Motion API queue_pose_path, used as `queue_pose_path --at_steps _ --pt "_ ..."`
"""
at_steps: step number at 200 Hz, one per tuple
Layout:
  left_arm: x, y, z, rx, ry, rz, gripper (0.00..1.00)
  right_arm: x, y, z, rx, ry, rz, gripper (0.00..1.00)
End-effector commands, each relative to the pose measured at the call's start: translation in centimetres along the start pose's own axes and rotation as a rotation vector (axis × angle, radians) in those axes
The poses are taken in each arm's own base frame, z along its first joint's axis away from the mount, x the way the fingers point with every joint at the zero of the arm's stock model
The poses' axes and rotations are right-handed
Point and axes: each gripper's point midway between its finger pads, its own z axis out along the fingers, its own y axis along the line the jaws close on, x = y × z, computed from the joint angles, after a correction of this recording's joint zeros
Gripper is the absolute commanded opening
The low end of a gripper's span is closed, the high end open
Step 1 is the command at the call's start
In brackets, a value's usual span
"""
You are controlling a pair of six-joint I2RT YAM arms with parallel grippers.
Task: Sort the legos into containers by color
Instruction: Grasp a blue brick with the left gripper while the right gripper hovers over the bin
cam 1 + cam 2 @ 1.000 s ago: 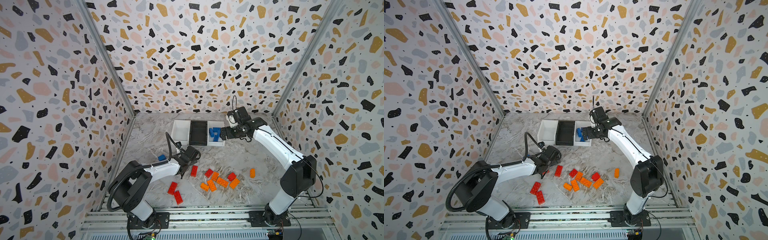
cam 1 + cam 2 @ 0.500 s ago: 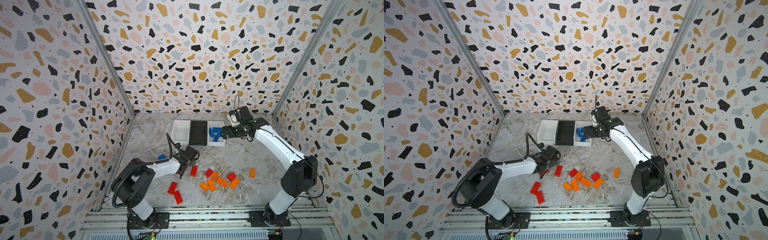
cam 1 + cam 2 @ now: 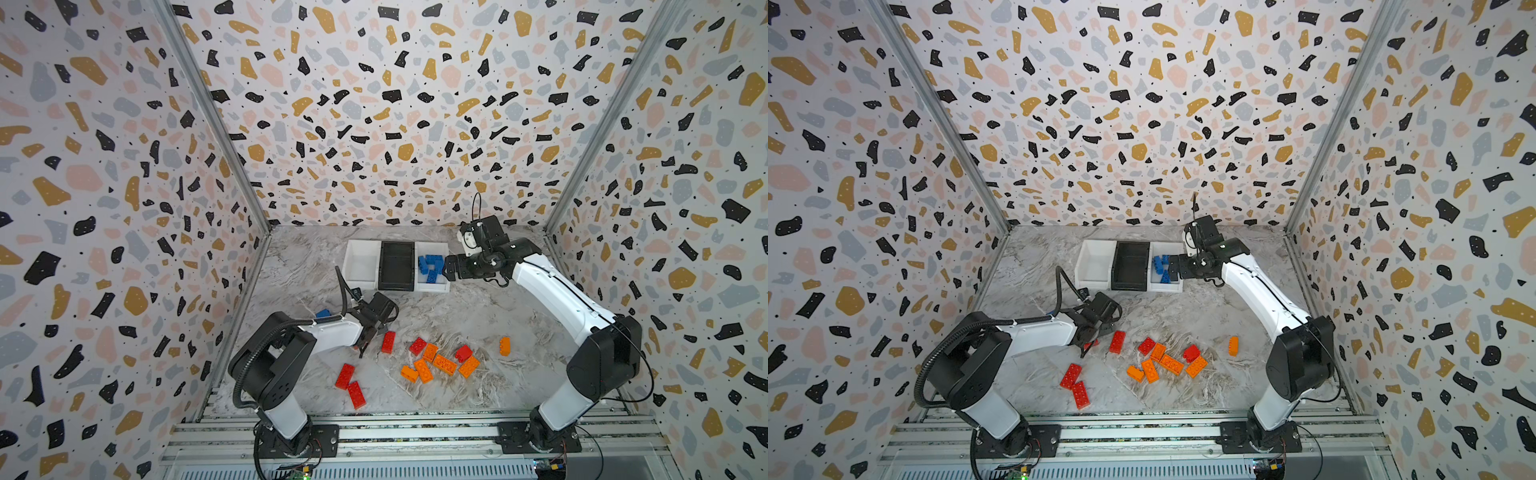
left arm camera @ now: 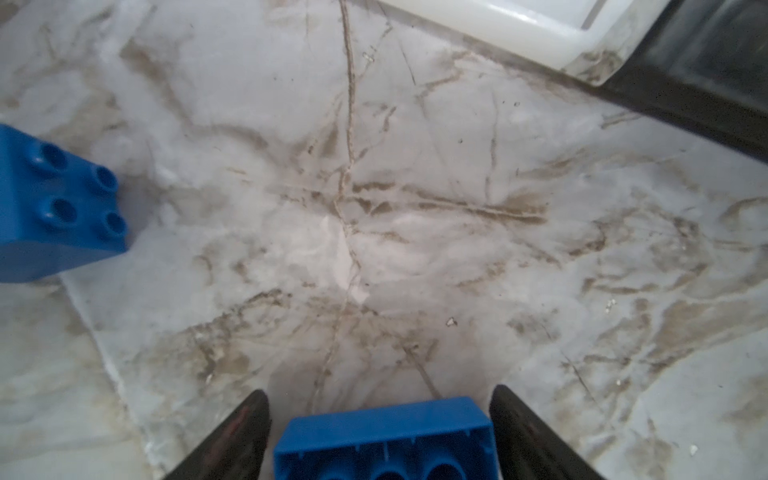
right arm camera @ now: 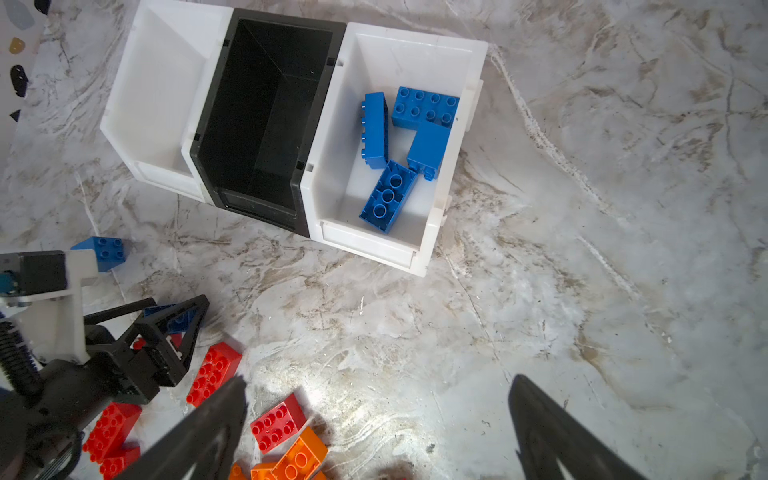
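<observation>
Marbled grey table (image 4: 415,208) carries a blue brick (image 4: 382,440) lying between the left fingers (image 4: 232,440). Its long axis runs from one finger to the other, so they bracket its short ends closely, though whether they pinch it cannot be told. Its hollow underside, with three round tubes, faces the wrist camera. The white bin (image 5: 415,37) holding four blue bricks stands well apart, nearer the right fingers (image 5: 552,432), which gape wide and empty.

White arms (image 3: 552,291), black joints (image 3: 602,365), cables (image 3: 344,286).
</observation>
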Motion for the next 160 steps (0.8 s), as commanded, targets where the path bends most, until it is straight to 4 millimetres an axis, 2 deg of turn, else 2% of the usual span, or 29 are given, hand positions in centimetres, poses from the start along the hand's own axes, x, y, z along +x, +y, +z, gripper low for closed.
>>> queue_pose_path --at_steps 1,53,78,90,114,160 --pt "1.3 0.5 0.4 -0.024 0.068 0.011 0.75 0.2 0.0 -1.8 0.012 -0.024 0.009 0.99" --pt "1.7 1.2 -0.3 -0.028 0.083 -0.014 0.61 1.1 -0.4 -2.2 0.022 -0.022 0.01 0.99" --pt "0.7 0.1 -0.7 -0.02 0.081 0.003 0.49 1.1 -0.5 -2.5 0.026 -0.03 0.005 0.99" --pt "-0.4 -1.0 -1.1 -0.012 0.073 0.027 0.45 1.1 -0.6 -2.8 0.032 -0.039 0.003 0.99" --pt "-3.8 -4.0 -2.6 0.008 0.024 0.099 0.44 1.5 -1.4 -3.4 0.064 -0.056 0.002 0.99" --pt "-10.2 -12.0 -5.1 0.112 -0.071 0.154 0.45 4.0 -3.6 -5.4 0.114 -0.094 0.078 0.99"
